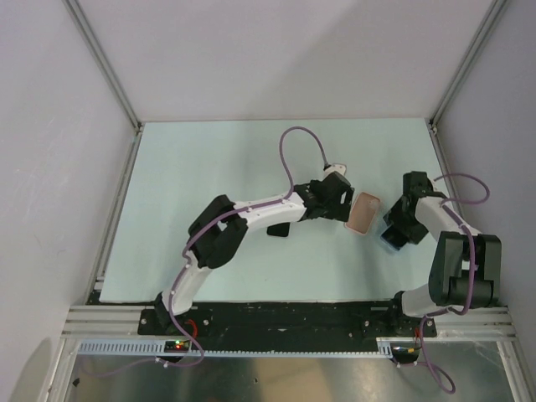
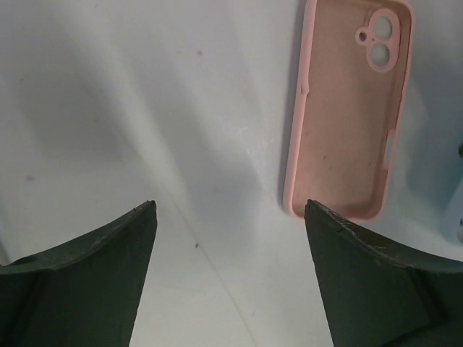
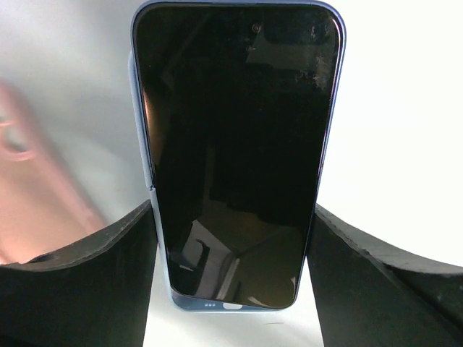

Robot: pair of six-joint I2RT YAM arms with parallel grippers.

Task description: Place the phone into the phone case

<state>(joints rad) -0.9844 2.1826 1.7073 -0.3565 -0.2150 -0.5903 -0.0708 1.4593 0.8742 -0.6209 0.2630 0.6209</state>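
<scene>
The phone (image 3: pixel 235 159) has a glossy black screen, unlit, in a thin blue frame with rounded corners. It sits screen up between the fingers of the right hand (image 3: pixel 231 210), which pinches it by its two long edges. Whether it rests on the surface (image 1: pixel 209 167) or is lifted off it, I cannot tell.

The case (image 2: pixel 351 108) is pale pink and lies open side up, showing its matte inner face. Two round camera holes sit at its far end as the left wrist sees it, and there are small cutouts along one long rim. It lies flat on the surface just left of the phone and apart from it. Its near corner is just beyond one fingertip of the left hand (image 2: pixel 230 206).

The left hand is spread wide and holds nothing, with only bare surface between its fingers.

Both things lie in the right half of the surface, away from its edges. Behind them there is broad bare surface up to the wall, and to the left a flat black thing lies partly under the left arm.
</scene>
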